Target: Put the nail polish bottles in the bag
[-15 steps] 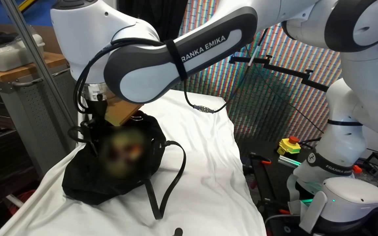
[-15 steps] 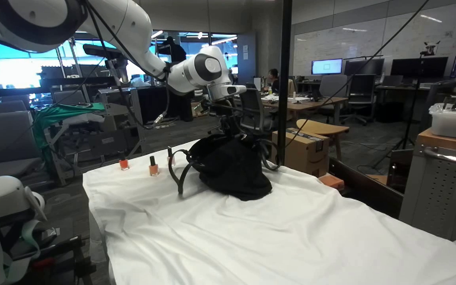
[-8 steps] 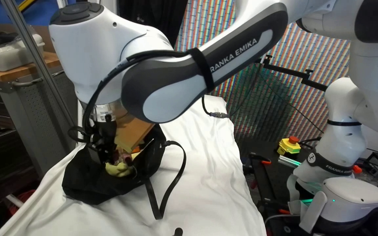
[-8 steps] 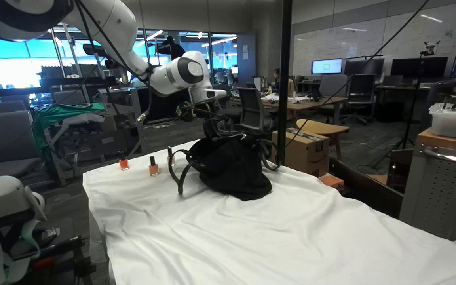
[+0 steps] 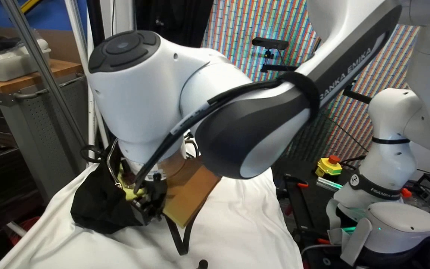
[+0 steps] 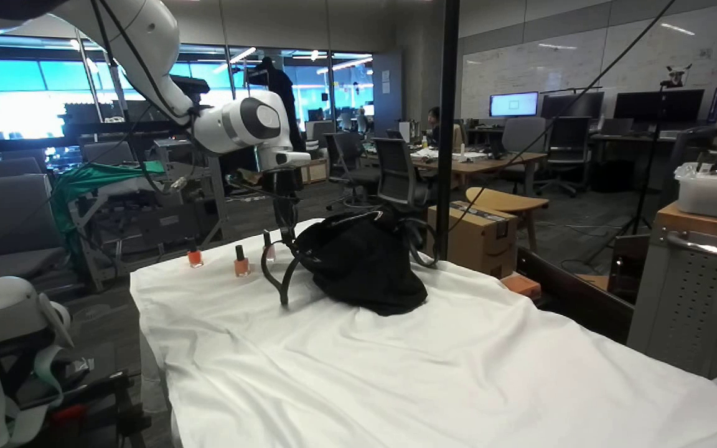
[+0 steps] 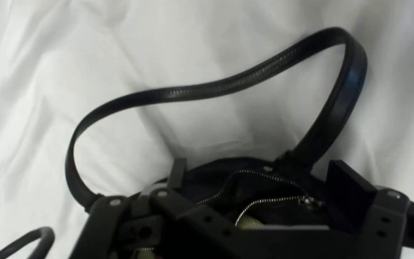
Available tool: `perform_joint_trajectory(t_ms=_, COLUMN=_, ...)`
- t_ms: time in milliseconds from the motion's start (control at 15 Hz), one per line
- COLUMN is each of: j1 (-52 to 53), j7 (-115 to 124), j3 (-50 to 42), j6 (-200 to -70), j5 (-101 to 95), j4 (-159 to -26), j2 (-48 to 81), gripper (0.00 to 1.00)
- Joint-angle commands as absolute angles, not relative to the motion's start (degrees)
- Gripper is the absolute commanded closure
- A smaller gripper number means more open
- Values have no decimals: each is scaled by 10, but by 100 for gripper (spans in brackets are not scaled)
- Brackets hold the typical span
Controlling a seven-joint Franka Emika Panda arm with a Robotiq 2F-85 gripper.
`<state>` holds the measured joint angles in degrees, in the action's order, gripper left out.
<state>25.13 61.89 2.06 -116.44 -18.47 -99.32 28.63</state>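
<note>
The black bag (image 6: 371, 267) lies slumped on the white cloth, its zipped mouth partly open and yellow-green lining (image 5: 131, 192) showing inside. Its black strap (image 7: 207, 90) loops out over the cloth. My gripper (image 7: 261, 176) is open above the strap-side rim of the bag, pads far apart and nothing held; whether it touches the fabric I cannot tell. In an exterior view three nail polish bottles with black caps stand upright: a red-orange bottle (image 6: 195, 257), a peach bottle (image 6: 241, 264), and a pinkish bottle (image 6: 267, 238) partly behind the strap, close to my gripper.
White cloth (image 6: 458, 373) covers the table in loose folds. An upright dark post (image 6: 449, 124) rises beyond the bag, near a cardboard box (image 6: 480, 239). A dark tip (image 5: 202, 264) pokes in at the bottom edge of an exterior view.
My open gripper has moved from above the bag's mouth across to its strap side, nearer the bottles. The zipped rim and strap have shifted slightly; the bottles stand where they were.
</note>
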Motion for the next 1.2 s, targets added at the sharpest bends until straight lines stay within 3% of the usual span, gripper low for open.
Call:
perform_joint_trajectory(t_ms=0, j1=244, j7=663, j3=45, j6=-1177, j5=-152, j4=-1059, j2=233, gripper=0)
perform_joint_trajectory(t_ms=1133, j1=254, j7=753, j3=115, j6=-1265, j5=-22, j4=-1122, j2=232, gripper=0)
